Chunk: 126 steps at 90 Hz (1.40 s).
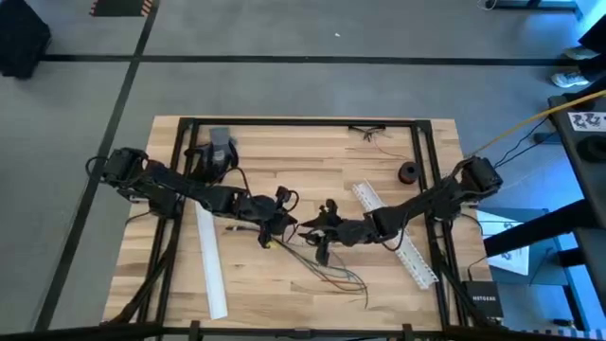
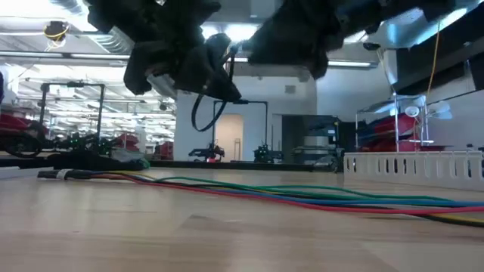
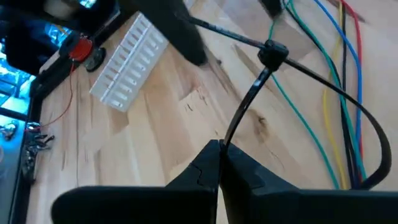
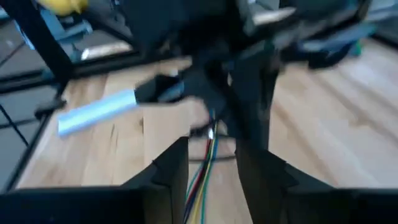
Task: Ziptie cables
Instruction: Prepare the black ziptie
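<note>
Left claw [image 3: 221,163] pinches ziptie [image 3: 249,102]; router [image 1: 479,297] reads NETGEAR.

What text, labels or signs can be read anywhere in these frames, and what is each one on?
"NETGEAR": on the small dark box on the floor, past the table's right edge, high view.
The white sheet at the far right of the high view carries black fiducial-style patterns, not readable text.
Nothing legible shows in the low view or in either wrist view.
</note>
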Tool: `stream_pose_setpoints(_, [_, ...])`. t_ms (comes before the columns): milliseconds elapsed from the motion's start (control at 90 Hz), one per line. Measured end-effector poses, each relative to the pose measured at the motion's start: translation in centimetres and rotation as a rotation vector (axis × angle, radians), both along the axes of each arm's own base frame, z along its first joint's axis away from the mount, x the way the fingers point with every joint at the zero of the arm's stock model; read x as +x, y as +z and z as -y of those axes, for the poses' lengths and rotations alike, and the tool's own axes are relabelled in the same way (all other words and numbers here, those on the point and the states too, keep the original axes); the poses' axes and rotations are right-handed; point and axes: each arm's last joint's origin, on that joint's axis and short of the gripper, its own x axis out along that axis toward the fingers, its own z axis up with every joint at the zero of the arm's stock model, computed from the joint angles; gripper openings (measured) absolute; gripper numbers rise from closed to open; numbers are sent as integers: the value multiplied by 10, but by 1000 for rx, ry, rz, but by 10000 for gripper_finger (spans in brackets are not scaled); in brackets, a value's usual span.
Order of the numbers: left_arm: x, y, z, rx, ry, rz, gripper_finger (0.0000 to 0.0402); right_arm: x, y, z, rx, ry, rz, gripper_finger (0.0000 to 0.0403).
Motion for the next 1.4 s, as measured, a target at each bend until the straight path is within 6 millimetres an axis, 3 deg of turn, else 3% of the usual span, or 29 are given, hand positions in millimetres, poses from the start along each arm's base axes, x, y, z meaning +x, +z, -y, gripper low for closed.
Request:
stream_pose_setpoints(489, [0,0,-1,-2,4,2,0,9,1,10,50,94,38,121])
stream_pose_setpoints(644, [1,0,-4,-7,16,6,0,9,1,10,51,103,43,85])
stream_pose_setpoints(822, [1,0,-4,-10,18,6,0,8,-1,10,36,106,15,16])
stream_pose_setpoints(1089, [1,0,-4,-60,42,12,0,8,2,8,-178,41,43,1])
stream_pose_setpoints(1244, [2,-9,-2,-56,31,-22,0,-1,12,5,-347,-39,25,0])
stream_pose_setpoints(1400, [-7,-30,-2,-17,25,-86,0,-16,31,7,-392,-78,-4,0])
